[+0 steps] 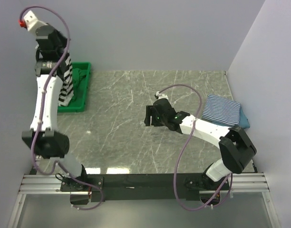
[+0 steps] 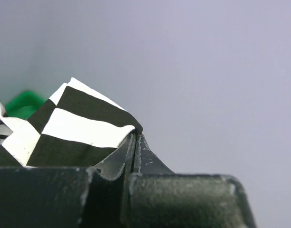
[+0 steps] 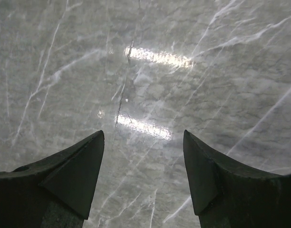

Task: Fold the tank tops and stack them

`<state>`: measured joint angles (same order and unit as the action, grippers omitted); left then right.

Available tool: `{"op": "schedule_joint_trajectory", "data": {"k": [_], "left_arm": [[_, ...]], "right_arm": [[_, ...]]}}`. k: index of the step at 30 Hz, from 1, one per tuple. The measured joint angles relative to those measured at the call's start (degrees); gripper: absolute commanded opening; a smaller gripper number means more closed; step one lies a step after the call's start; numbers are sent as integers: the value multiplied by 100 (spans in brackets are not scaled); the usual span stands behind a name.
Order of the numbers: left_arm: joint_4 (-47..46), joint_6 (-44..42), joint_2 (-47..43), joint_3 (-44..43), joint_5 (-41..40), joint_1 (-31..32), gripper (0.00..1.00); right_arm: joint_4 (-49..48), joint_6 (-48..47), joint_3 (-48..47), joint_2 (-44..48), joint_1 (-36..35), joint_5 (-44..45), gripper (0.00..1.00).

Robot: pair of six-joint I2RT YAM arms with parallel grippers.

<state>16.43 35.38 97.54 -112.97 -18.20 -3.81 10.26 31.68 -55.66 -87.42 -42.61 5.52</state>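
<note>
Black-and-white tank top (image 1: 65,83) hung from raised left gripper (image 2: 136,137), clamped on a corner, tail in green bin (image 1: 83,71), likely to pull it clear | right gripper (image 3: 143,135) gaped wide over table (image 1: 126,95), empty, probably awaiting cloth | thin-striped top (image 1: 221,109) lay folded on teal top (image 1: 245,122)

The grey marble-patterned tabletop (image 1: 136,137) carries a green plastic bin (image 1: 74,108) at its far left corner. Well across from the bin, at the opposite edge, lies a folded stack. In it a thin blue-and-white striped cloth tank top (image 1: 221,110) rests on what appears to be a plain teal-blue top (image 1: 245,123), of which only the edge shows.
</note>
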Motion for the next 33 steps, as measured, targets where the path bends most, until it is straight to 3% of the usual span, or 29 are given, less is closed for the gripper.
{"op": "schedule_joint_trajectory", "data": {"k": [9,12,15,19,22,27,33], "left_arm": [[-337,-225,-1989,984,-151,2557,0],[-490,-105,-2413,1462,-173,2905,1],[-459,111,-2667,1969,-313,2870,1],[-463,485,-2481,2616,-96,2304,30],[-531,800,-2031,3274,350,1738,44],[-286,1211,-957,4124,994,1311,47],[-17,1735,-1139,4942,1034,1392,41]], "right_arm": [[157,-37,0,1075,0,619,74],[181,-68,7,1523,0,887,74],[184,-92,76,1838,0,1176,75],[208,-107,271,1902,0,1408,75],[262,-103,455,1773,0,1488,75],[356,-59,525,1285,0,1464,76],[426,205,306,522,-472,1309,74]]}}
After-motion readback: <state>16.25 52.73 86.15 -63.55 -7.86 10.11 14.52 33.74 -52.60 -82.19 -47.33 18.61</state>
